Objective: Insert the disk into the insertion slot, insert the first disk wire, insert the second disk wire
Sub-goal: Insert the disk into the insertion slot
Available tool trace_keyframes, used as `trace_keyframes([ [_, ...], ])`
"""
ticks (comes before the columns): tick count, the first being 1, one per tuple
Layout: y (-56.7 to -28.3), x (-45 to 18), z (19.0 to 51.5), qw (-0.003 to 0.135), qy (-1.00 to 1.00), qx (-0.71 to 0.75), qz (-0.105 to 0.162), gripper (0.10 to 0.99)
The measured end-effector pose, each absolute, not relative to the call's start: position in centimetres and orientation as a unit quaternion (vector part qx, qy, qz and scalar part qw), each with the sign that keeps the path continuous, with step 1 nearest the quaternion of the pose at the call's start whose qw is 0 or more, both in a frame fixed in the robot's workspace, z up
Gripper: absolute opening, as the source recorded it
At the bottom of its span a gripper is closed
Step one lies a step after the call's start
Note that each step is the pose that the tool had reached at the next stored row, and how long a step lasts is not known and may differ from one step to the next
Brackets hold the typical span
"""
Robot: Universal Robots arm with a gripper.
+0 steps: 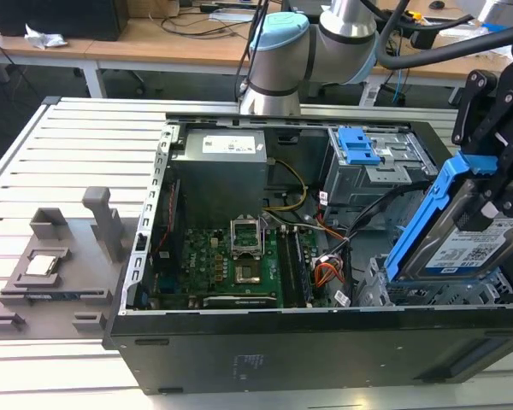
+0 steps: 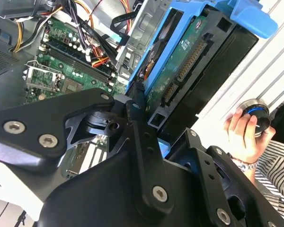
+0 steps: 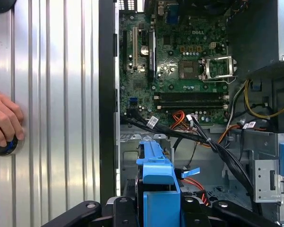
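**Operator:** How far along am I?

**Spotter:** You're on the first step. Your disk (image 1: 464, 249) is not seated. It hangs above the insertion slot (image 1: 376, 289) at the case's end on the exterior view's right, with only its lower end down at the bay's mouth.

**Operator:** Which way is it pointing?

**Spotter:** Its long axis stands steeply tilted. The lower end aims down into the slot and the upper end leans toward the exterior view's right. The label side faces the exterior camera, and the circuit-board side with its connectors shows in the second wrist view.

**Operator:** And the claw?

**Spotter:** Your gripper (image 3: 157, 209) is clamped on the disk's blue caddy at the upper end.

**Operator:** The wires?

**Spotter:** Neither is plugged in, I judge. The wires (image 1: 328, 273) lie loose inside the computer case (image 1: 239, 346). A person's hand (image 3: 4, 120) rests on a knob outside it.
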State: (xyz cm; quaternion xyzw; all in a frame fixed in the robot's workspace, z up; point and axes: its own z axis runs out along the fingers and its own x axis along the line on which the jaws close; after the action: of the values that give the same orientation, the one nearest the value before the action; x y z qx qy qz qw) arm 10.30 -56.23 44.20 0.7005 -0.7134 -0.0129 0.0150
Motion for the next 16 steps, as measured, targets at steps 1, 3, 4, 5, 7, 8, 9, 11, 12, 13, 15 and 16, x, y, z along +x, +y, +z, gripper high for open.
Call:
trace_keyframes([
  [1,-56.2,10.3,44.1,0.015,-0.713,0.701,-0.013,0.365],
  [3,-56.2,10.3,44.0,0.015,-0.713,0.701,-0.013,0.365],
  [4,-56.2,10.3,43.9,0.015,-0.713,0.701,-0.013,0.365],
  [5,-56.2,10.3,43.9,0.015,-0.713,0.701,-0.013,0.365],
  [7,-55.9,10.3,43.8,0.015,-0.713,0.701,-0.013,0.365],
  [8,-55.5,10.3,43.8,0.015,-0.713,0.701,-0.013,0.365],
  [9,-55.3,10.3,43.8,0.015,-0.713,0.701,-0.013,0.365],
  [11,-55.0,10.3,43.8,0.015,-0.713,0.701,-0.013,0.365],
  [12,-55.0,10.3,43.7,0.015,-0.713,0.701,-0.013,0.365],
  [13,-54.9,10.3,43.6,0.015,-0.713,0.701,-0.013,0.365],
  [15,-54.9,10.3,43.5,0.015,-0.713,0.701,-0.013,0.365],
  [16,-54.9,10.3,43.4,0.015,-0.713,0.701,-0.013,0.365],
])
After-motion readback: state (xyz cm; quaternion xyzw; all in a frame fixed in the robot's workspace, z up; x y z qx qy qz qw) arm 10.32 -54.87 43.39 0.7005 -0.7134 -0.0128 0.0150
